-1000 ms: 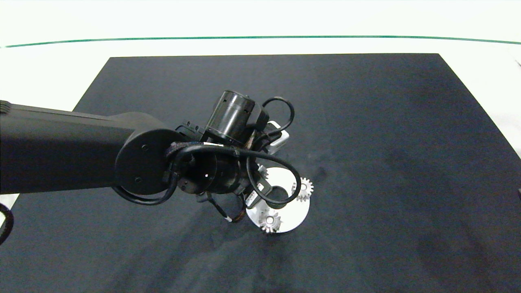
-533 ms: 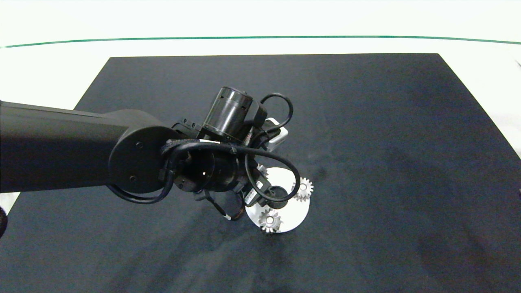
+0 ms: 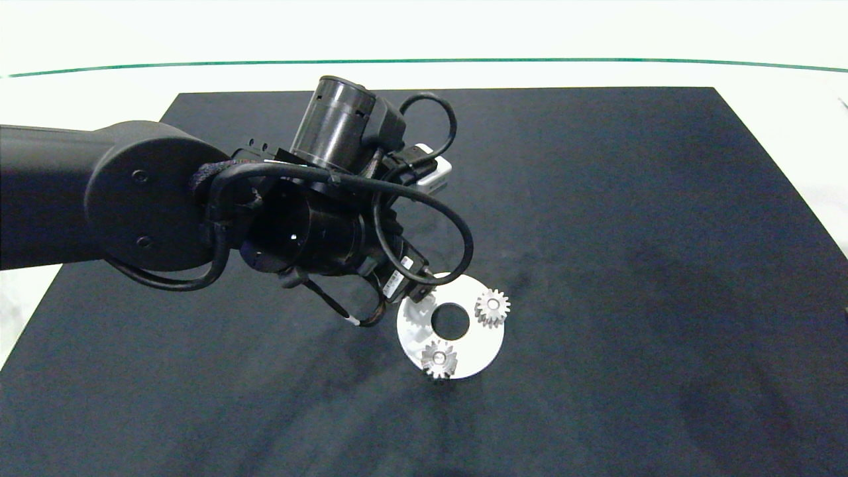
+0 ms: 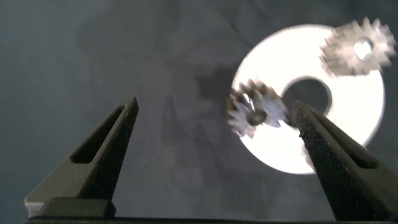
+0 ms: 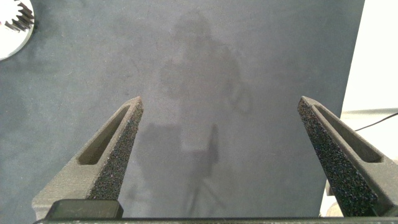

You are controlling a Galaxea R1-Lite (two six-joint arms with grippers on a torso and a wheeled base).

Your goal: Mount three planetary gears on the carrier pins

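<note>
Hovering above black mat (image 3: pixel 596 199), left pincer (image 4: pixel 214 134) spread wide, empty, just beside white carrier disc (image 3: pixel 487 344). Planetary gears (image 3: pixel 492 307) sit on disc around its centre hole: two in plain sight in head view, third partly hidden under wrist. Carrier pins covered by gears. Right pincer (image 5: pixel 221 134) also spread wide, empty, over bare mat, off to side.

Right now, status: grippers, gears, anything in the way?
Left gripper open, empty, above the white disc. Right gripper open over bare mat. Two gears visibly seated, third partly hidden. Nothing blocking.
</note>
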